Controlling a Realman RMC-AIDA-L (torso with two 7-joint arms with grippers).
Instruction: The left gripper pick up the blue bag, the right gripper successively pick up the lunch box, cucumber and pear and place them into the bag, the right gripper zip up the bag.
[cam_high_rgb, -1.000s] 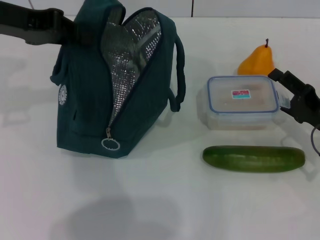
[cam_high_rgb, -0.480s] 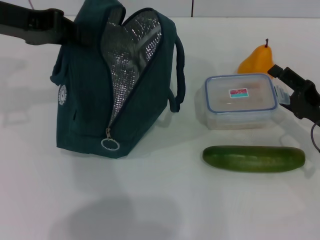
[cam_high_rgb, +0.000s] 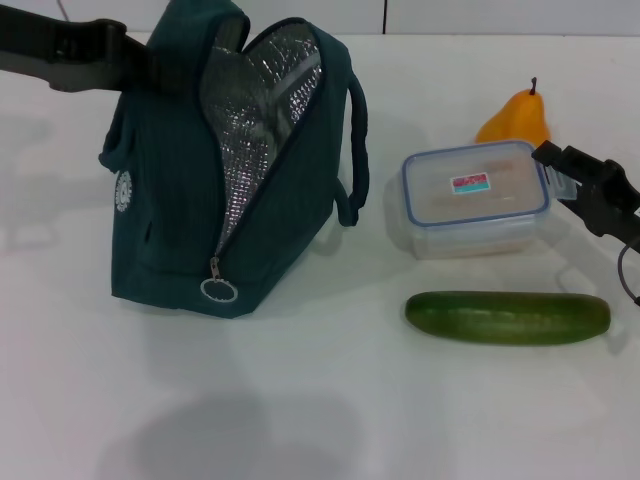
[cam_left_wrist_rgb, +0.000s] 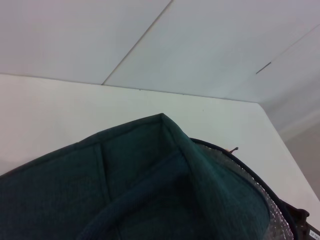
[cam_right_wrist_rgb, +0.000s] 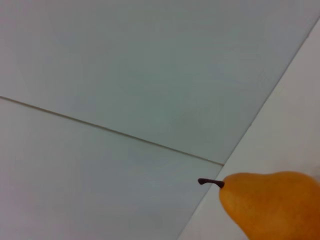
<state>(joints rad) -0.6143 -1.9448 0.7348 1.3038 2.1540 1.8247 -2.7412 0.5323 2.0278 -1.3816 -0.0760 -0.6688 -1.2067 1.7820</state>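
Teal-blue fabric fills the left side of the head view: the blue bag (cam_high_rgb: 190, 190) stands upright on the white tabletop (cam_high_rgb: 300, 400), its zipper undone so the silver lining (cam_high_rgb: 262, 110) shows, with the ring pull (cam_high_rgb: 221, 289) hanging low at the front. The left gripper (cam_high_rgb: 150, 62) reaches in from the left edge and meets the bag's top corner; it looks to be holding the bag there, but its fingertips are hidden by the fabric, so I cannot tell how they stand. The left wrist view shows the bag's top rim (cam_left_wrist_rgb: 165, 150) close up.

On the right, the lunch box (cam_high_rgb: 472, 200) lies flat on the tabletop, turned slightly. The right gripper (cam_high_rgb: 560, 175) comes in from the right edge and is closing on the right end of the box. The pear (cam_high_rgb: 515, 118) stands just behind the box and gripper, close to both. The cucumber (cam_high_rgb: 507, 317) lies lengthwise in front of the box, apart from it and below the gripper. The box sits well to the right of the bag's open mouth.
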